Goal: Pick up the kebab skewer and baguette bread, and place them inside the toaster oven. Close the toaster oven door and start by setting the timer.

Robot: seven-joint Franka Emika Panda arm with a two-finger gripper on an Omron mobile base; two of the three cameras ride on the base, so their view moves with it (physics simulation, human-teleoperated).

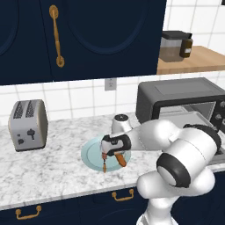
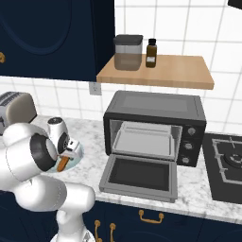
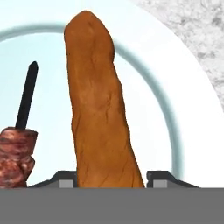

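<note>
Gripper point(image 3: 112, 178) closed around baguette point(image 3: 98, 109) over plate point(image 3: 192, 113), skewer point(image 3: 19, 144) just left of fingers point(image 3: 159, 177); probably light, stiff, a bit crumbly loaf, best taken at thick middle with gentle squeeze.

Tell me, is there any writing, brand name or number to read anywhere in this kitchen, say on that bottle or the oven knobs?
None can be read.
Brown bottle on the wooden shelf: pale label, too small to read.
Toaster oven knobs: no legible markings.
Silver toaster: no visible text.
</note>
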